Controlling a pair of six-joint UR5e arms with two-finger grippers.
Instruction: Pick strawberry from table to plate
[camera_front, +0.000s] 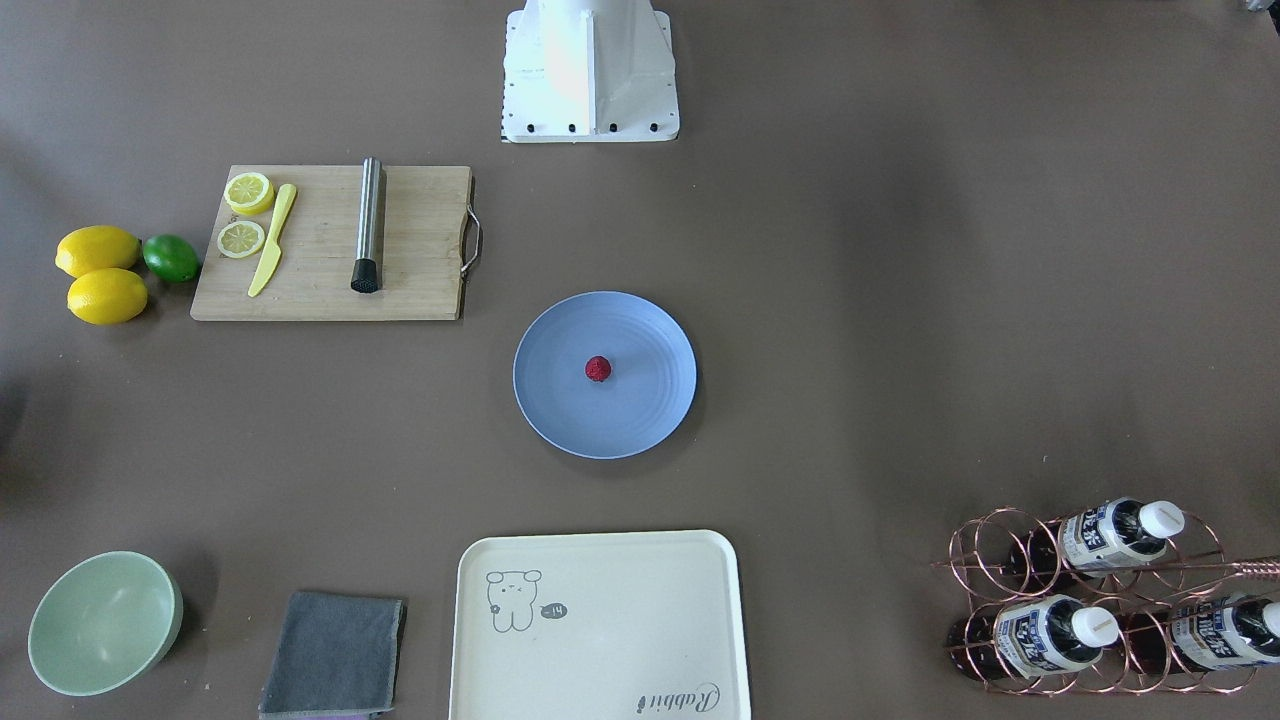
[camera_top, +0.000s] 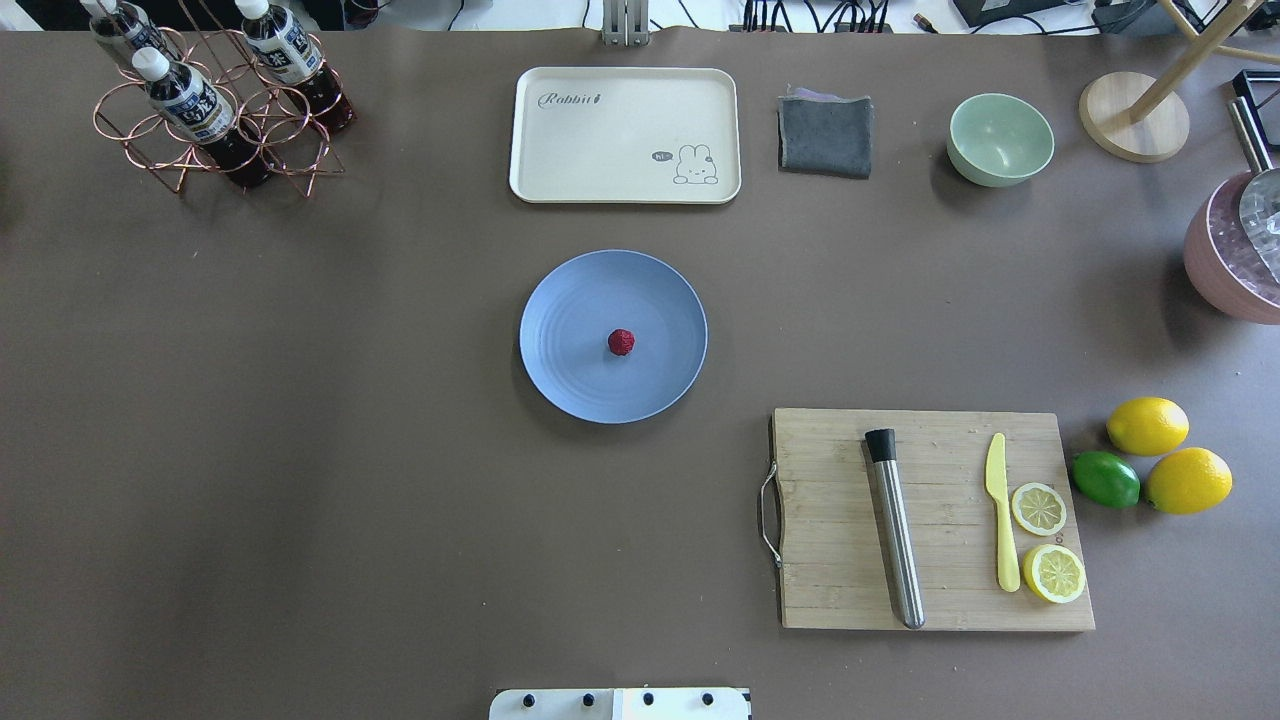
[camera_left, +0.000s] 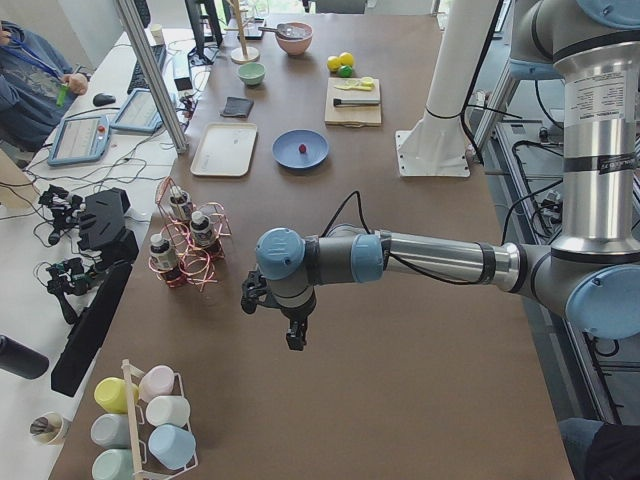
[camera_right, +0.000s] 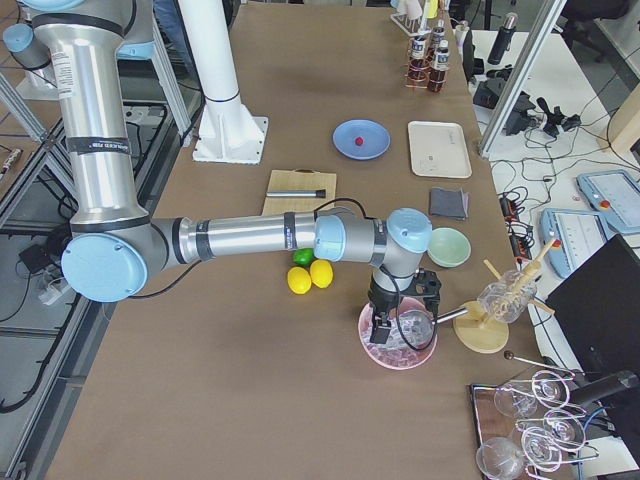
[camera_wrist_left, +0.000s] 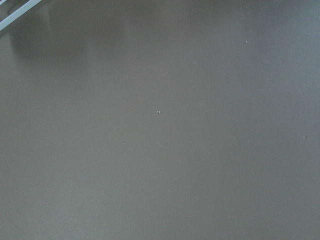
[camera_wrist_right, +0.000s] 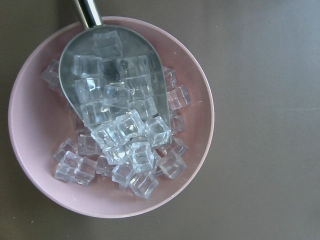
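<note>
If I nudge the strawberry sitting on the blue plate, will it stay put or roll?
Probably rolls easily: the strawberry is small and roundish, resting free near the middle of the plate. The plate's shallow rim may only weakly stop it. Its bumpy skin should offer some grip.

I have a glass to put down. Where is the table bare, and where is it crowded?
Bare: the table on the robot's left, from bottle rack to near edge, and between plate and bowl. Crowded: cutting board and lemons; tray, cloth and bowl along the far edge.
</note>
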